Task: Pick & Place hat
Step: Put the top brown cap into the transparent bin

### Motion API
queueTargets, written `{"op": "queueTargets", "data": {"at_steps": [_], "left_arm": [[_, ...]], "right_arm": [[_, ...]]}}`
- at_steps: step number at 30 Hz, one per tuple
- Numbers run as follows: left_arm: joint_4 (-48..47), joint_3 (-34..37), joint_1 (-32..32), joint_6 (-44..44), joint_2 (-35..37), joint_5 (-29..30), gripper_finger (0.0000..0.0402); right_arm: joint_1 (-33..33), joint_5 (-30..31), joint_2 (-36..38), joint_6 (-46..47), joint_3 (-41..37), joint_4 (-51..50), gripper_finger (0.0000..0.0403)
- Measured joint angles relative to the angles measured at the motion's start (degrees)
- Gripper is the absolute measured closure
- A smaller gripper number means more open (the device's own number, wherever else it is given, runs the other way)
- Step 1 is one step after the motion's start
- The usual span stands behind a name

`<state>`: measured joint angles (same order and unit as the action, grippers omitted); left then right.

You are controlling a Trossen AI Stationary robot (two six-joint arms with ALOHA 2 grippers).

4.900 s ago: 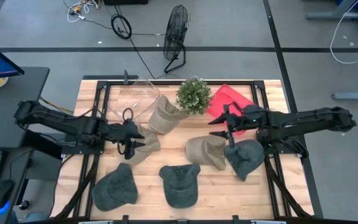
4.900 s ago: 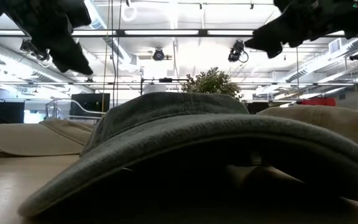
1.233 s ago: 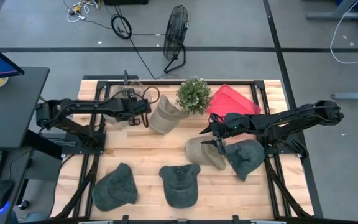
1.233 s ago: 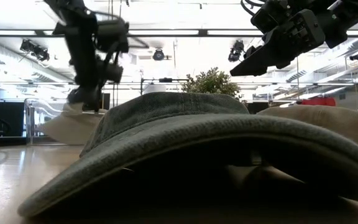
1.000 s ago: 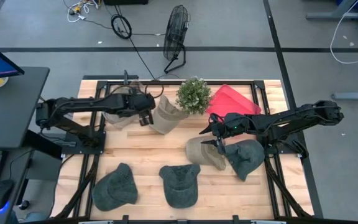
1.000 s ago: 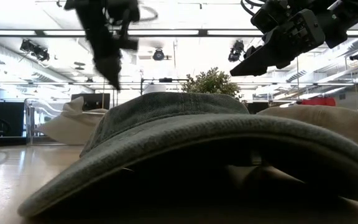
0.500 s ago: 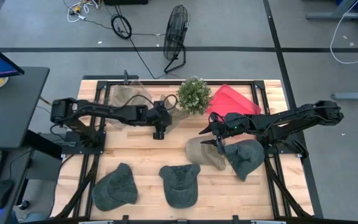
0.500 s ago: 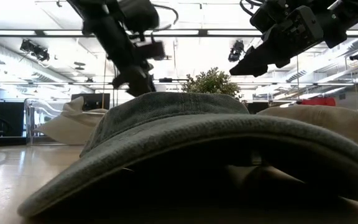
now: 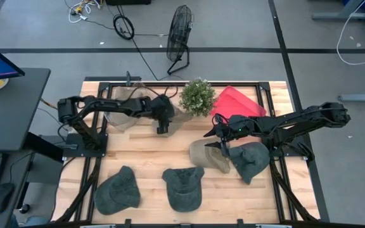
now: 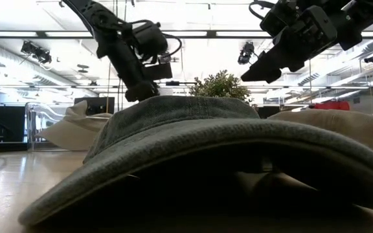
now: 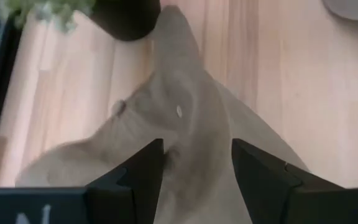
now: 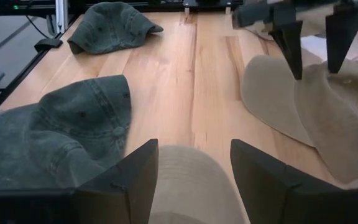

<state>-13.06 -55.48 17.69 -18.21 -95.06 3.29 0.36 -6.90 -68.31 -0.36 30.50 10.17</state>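
**Left arm poised over a tan hat by the plant**

While the left arm reached long across the back of the wooden table [image 9: 151,155], its left gripper [image 9: 162,128] pointed down over a tan hat [image 9: 170,117] lying just beside the potted plant [image 9: 197,96]. From its wrist camera the two dark fingers [image 11: 143,168] stood spread, with the soft, creased cloth of the hat beneath them, and I could not tell whether the tips touched it. The plant's dark pot [image 11: 124,15] showed only in part, cut off at the frame's edge.

The right arm stretched in from the other side, elbow high, and the right gripper [image 9: 222,144] hung with its fingers parted over a second tan hat [image 9: 209,156]. A faded green hat [image 9: 251,159] overlapped that one. Two more green hats [image 9: 183,187] [image 9: 117,190] lay along the near edge, limp and rumpled, with button tops. A red cloth [image 9: 234,102] lay flat beside the plant.

Another tan hat [image 9: 127,101] sat in a clear bin [image 9: 138,85] at the back, partly hidden by the left arm. In the low view, one green hat filled much of the lower half, blocking the table behind it.
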Motion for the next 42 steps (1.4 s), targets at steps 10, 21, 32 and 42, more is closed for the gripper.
{"op": "queueTargets", "data": {"at_steps": [10, 21, 32, 42], "left_arm": [[0.8, 0.0, 0.0, -2.3, -3.2, 0.7, 0.0369], [-16.1, 0.0, -9.5, -1.5, 19.1, 5.6, 0.0396], [-36.8, 0.0, -8.9, -2.5, 38.9, 28.2, 0.0398], [-36.3, 10.3, 3.2, -4.6, 36.7, 29.0, 0.0398]], "right_arm": [[0.0, 0.0, 0.0, 0.6, 0.0, -1.5, 0.0197], [0.0, 0.0, 0.0, 1.4, 0.0, -2.2, 0.0197], [0.0, 0.0, 0.0, -1.2, 0.0, -1.8, 0.0197], [0.0, 0.0, 0.0, -1.6, 0.0, -1.5, 0.0197]]}}
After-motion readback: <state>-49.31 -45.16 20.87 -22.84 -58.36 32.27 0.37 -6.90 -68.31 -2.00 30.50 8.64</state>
